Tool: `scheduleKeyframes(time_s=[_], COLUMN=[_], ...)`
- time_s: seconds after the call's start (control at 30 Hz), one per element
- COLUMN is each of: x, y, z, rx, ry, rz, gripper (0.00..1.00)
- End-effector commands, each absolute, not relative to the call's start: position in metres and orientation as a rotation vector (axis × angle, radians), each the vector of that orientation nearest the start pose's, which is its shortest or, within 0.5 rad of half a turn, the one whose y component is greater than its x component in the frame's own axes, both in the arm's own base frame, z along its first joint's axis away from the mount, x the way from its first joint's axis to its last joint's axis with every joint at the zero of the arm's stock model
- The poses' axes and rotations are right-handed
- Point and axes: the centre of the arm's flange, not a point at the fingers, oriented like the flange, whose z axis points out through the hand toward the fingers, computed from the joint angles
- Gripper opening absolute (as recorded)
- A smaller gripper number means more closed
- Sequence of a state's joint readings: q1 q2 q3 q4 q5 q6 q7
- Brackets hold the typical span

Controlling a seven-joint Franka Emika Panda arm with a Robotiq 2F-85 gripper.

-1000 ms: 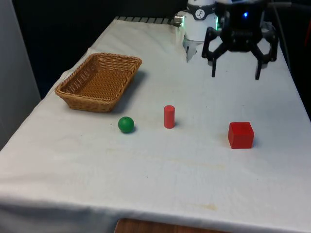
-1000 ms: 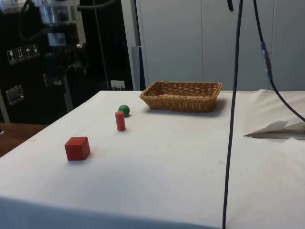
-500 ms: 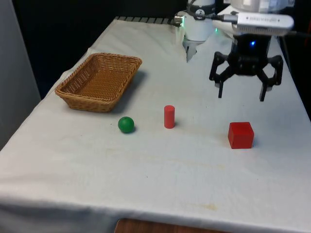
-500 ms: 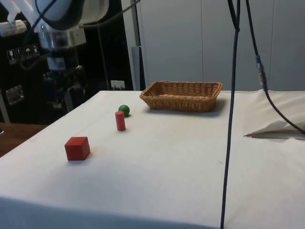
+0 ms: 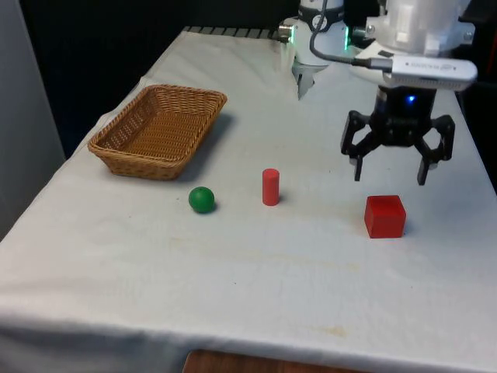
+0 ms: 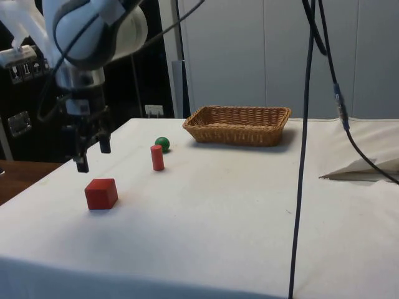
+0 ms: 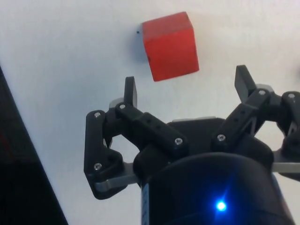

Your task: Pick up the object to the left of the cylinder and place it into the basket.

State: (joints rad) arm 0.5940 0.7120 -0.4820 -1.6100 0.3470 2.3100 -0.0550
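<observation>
A green ball (image 5: 201,199) lies on the white cloth to the front view's left of an upright red cylinder (image 5: 269,186). In the side view the ball (image 6: 162,143) sits just beyond the cylinder (image 6: 157,157). A wicker basket (image 5: 159,129) stands behind the ball; its rim (image 6: 237,116) shows in the side view. My gripper (image 5: 390,169) hangs open above the table, a little behind a red cube (image 5: 385,215) at the front view's right. The side view has the gripper (image 6: 92,154) above the cube (image 6: 101,193). From the wrist, the open gripper (image 7: 186,89) has the cube (image 7: 169,45) just beyond its tips, nothing held.
The table's edge (image 5: 466,124) runs close by the gripper at the front view's right. A black cable (image 6: 303,156) hangs down across the side view. Bare cloth (image 5: 256,272) stretches in front of the ball, cylinder and cube.
The gripper has come almost straight down from higher up, ending just above and behind the red cube. It stays open. Nothing on the table has moved.
</observation>
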Motion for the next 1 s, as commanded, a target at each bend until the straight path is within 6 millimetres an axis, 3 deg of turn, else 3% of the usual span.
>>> scheduleKeyframes(time_s=[0.0, 0.4, 0.73, 0.97], x=[0.688, 0.687, 0.683, 0.683], y=[0.137, 0.149, 0.134, 0.136], z=[0.245, 0.215, 0.198, 0.196], rx=[-3.169, -3.172, -3.194, -3.195], ry=[-0.113, -0.211, -0.275, -0.293], rz=[-0.155, -0.194, -0.183, -0.196], gripper=[1.00, 1.00, 1.00, 1.00])
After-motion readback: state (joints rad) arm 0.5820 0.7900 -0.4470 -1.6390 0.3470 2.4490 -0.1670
